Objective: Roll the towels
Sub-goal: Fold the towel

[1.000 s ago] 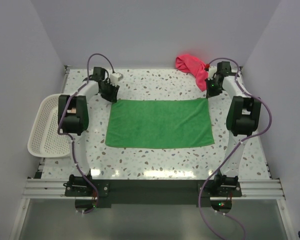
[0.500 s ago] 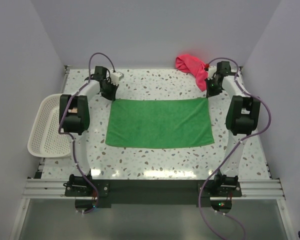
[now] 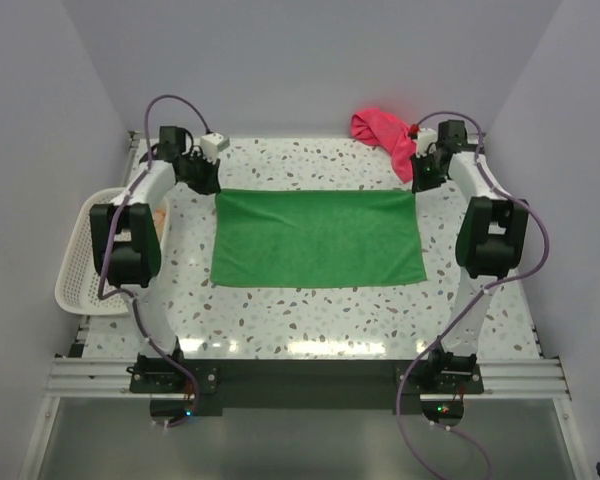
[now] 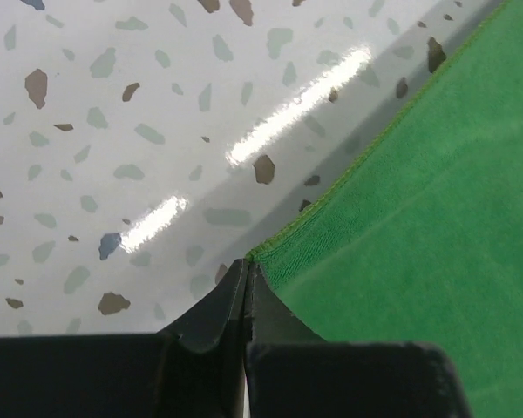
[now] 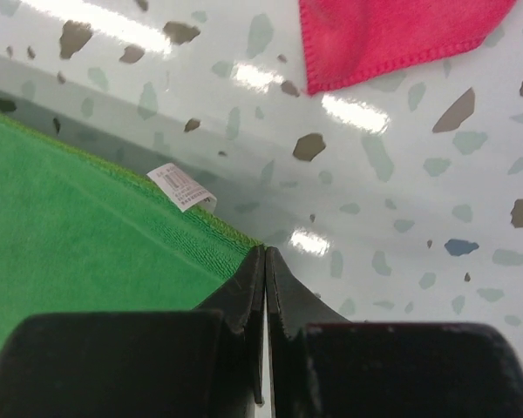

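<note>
I read the green towel (image 3: 318,238) as matt, nappy cloth with a stitched hem. Around it the speckled tabletop (image 3: 310,310) is smooth and glossy, catching glare. Past its far right corner, the pink-red towel (image 3: 375,130) is matt cloth too.

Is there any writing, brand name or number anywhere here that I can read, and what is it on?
No text can be read.
The only printed thing is a small white tag on the edge of the green towel; its print is too small and blurred to read.
</note>
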